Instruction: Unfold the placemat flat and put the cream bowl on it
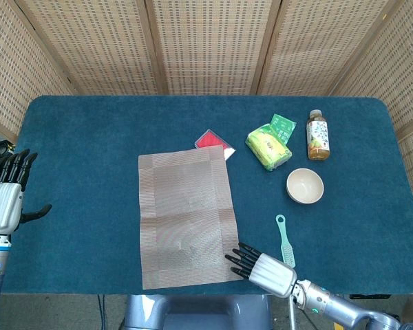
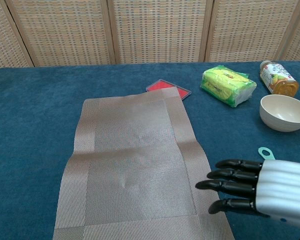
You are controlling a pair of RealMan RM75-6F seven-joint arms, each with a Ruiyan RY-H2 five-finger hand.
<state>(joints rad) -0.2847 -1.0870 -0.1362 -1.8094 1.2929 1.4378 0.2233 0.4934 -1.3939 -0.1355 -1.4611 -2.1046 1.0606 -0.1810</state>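
Your mint brush [image 1: 285,242] lies between the cream bowl [image 1: 305,185] and the placemat [image 1: 188,216]; a red card [image 1: 214,142] touches the mat's far edge, with a yellow-green pack [image 1: 268,146] and juice bottle [image 1: 317,135] behind the bowl. Your right hand [image 1: 263,267] lies flat at the mat's near right corner, fingers straight, close together, holding nothing. Left hand [image 1: 4,199] hangs off the table's left edge, fingers extended, empty. The woven mat lies flat with a faint crease.

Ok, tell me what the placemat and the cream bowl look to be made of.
Placemat: looks like woven vinyl or a similar synthetic fibre, matte grey-brown. A fine ribbed weave shows, with a crease across the middle.
Cream bowl: smooth and matte with an even rim, probably plastic or a bamboo-fibre composite, though glazed ceramic cannot be ruled out.
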